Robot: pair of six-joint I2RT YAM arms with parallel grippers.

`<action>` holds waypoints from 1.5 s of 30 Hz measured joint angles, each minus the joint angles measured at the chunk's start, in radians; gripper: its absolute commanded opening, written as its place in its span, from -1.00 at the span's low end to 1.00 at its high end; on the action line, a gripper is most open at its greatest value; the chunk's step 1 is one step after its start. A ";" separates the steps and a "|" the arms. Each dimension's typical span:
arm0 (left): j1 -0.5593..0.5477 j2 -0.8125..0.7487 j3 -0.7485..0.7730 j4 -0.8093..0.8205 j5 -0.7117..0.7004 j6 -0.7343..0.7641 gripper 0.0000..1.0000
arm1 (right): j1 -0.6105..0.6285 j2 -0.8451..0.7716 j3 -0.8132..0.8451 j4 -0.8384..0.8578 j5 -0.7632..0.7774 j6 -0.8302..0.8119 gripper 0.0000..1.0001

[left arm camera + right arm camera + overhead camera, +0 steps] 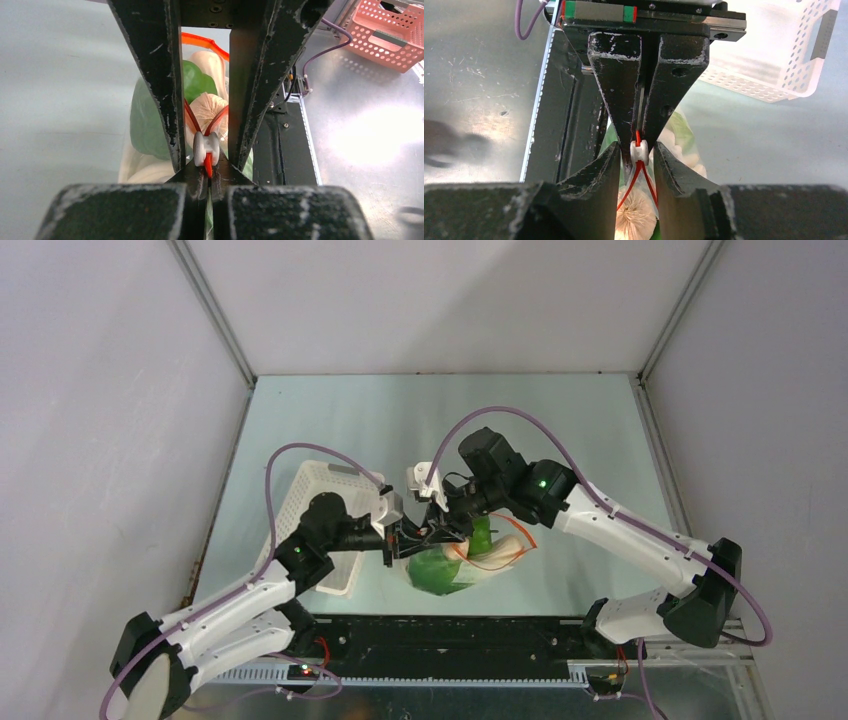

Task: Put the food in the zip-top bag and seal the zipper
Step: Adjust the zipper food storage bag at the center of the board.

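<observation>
The clear zip-top bag (455, 570) lies at the near middle of the table, holding green bok choy (145, 120), a white mushroom (636, 215) and lumpy white pieces (684, 150). Its red-orange zipper strip (200, 40) stands open in a V behind the white slider (206, 148). My left gripper (207, 172) is shut on the red end of the strip just past the slider. My right gripper (638, 155) faces it, its fingers (611, 170) on either side of the slider (639, 151) with small gaps, not touching. Both grippers meet above the bag's left end (425, 535).
A white perforated basket (320, 510) stands just left of the bag, behind the left arm; it also shows in the right wrist view (774, 55). The black base rail (450, 635) runs along the near edge close to the bag.
</observation>
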 measured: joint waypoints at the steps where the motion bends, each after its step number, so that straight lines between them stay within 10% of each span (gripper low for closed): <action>1: 0.000 0.000 0.000 0.000 0.000 0.000 -0.99 | 0.000 0.000 0.000 0.000 0.000 0.000 -0.33; 40: -0.002 -0.018 -0.002 0.000 0.033 0.012 -1.00 | 0.002 -0.019 0.000 0.001 -0.056 -0.008 -0.31; 45: -0.003 -0.018 -0.002 0.000 0.035 0.012 -1.00 | 0.002 -0.019 0.000 0.002 -0.056 -0.006 -0.59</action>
